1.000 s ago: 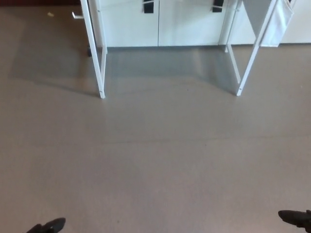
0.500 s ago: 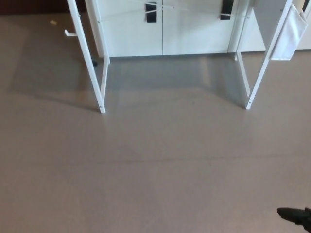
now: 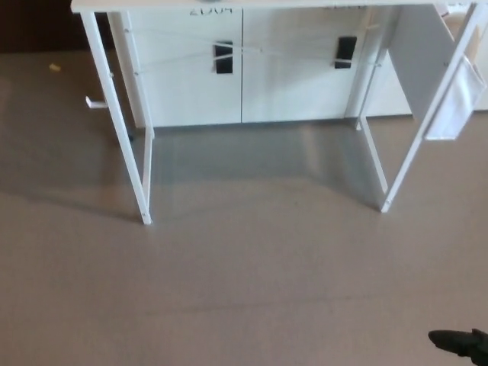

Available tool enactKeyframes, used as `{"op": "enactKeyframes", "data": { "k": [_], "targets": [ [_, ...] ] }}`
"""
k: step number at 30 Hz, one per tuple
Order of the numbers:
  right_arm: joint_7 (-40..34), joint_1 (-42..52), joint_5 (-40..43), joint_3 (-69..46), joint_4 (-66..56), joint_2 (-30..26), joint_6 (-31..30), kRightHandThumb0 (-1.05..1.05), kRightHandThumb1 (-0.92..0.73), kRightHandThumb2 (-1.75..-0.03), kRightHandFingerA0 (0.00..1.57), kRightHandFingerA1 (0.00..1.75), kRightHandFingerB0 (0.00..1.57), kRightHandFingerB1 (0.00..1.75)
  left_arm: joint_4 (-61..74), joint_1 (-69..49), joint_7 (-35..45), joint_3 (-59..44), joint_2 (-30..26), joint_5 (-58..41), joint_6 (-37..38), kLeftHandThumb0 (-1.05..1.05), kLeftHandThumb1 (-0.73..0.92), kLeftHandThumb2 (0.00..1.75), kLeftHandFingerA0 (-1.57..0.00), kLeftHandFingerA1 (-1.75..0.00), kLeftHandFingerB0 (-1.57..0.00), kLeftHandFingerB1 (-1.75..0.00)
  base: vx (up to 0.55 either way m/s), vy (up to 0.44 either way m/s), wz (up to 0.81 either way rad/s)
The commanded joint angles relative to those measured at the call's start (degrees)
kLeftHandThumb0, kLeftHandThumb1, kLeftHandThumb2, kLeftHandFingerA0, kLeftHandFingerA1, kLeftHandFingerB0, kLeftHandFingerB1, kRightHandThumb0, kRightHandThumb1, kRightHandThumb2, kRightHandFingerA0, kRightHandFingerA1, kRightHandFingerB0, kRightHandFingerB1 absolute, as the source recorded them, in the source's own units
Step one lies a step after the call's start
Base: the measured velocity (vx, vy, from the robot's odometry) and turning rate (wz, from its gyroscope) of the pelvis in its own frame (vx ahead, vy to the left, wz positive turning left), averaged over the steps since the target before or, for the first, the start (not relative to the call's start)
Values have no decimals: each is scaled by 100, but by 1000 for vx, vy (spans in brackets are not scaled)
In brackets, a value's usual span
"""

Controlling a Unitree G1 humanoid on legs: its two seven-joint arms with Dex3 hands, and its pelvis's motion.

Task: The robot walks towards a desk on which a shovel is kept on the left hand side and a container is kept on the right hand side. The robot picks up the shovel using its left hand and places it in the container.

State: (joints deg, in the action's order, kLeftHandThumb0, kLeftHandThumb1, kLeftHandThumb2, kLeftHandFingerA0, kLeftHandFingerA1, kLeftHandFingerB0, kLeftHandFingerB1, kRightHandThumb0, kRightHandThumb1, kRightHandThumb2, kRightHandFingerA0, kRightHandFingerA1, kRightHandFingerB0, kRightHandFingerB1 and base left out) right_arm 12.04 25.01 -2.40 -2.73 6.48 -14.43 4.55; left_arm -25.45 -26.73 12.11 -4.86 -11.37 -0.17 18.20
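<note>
Compared with the earlier frames, the whole view has shifted: the desk legs sit lower in the picture and the front edge of the desk top now shows along the upper border, which reads as the camera tilting or advancing, not the furniture moving. Only a dark tip of the right hand shows at the lower right corner; whether its fingers are spread or pressed together cannot be told. No part of the left hand is in view, though a dark tip showed at the lower left corner a second ago. Outward from the hand lies bare grey floor, then the white desk, seen as slanted legs, thin cross-braces and a sliver of top edge. A white cabinet with two dark handles stands behind it. Neither the shovel nor the container is visible; by the task sentence they lie on the desk top, which is above the field of view. The step in hand is judged to be the walk toward the desk. To do it well, the robot should stay centred between the two front legs, stop short of them, and raise the view until the desk top shows before the left arm reaches.
</note>
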Motion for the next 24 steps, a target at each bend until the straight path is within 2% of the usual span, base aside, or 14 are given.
{"op": "enactKeyframes", "data": {
  "k": [1, 6, 7, 8, 9, 12, 24],
  "targets": [
    [32, -50, 3, -44, 121, -91, 185, -16, -54, -55, 55, 58, 40, 49, 100, -15, -75, 53, 88, 20, 255, -29, 46, 54, -49, -38, -39, -33, 266, -157, 16],
    [-58, 9, -139, 57, 56, -92, 140, -18, -54, -55, 54, 57, 40, 48, 700, -180, -245, 87, 294, 33, 70, -29, 48, 55, -47, -38, -38, -33, 420, -185, 13],
    [-52, 10, -93, 48, 47, -71, 131, -16, -54, -55, 54, 58, 40, 49, 827, -181, -253, 74, 346, -11, -60, -35, 41, 64, -41, -43, -36, -40, 217, -130, -3],
    [-45, 74, -68, 78, 63, -28, 184, -15, -54, -56, 53, 58, 39, 49, 858, -252, -241, 38, 328, -17, -55, -36, 41, 64, -41, -43, -35, -40, 162, -134, 5],
    [-20, 127, -30, 88, 81, -5, 206, -16, -54, -56, 53, 58, 39, 49, 809, -295, -248, 20, 310, 12, 29, -30, 49, 55, -45, -37, -37, -33, 223, -115, -3],
    [-56, 153, -101, 124, 126, -29, 250, -17, -54, -55, 54, 58, 40, 48, 539, -292, -286, 8, 281, 75, 173, -28, 47, 54, -48, -38, -38, -33, 212, -57, -8],
    [-109, 92, -107, 128, 645, 18, 649, -20, -53, -55, 54, 59, 40, 50, 161, -275, -240, -59, 144, 47, 237, -28, 47, 54, -48, -37, -38, -33, 285, 112, -6]
  ]
}}
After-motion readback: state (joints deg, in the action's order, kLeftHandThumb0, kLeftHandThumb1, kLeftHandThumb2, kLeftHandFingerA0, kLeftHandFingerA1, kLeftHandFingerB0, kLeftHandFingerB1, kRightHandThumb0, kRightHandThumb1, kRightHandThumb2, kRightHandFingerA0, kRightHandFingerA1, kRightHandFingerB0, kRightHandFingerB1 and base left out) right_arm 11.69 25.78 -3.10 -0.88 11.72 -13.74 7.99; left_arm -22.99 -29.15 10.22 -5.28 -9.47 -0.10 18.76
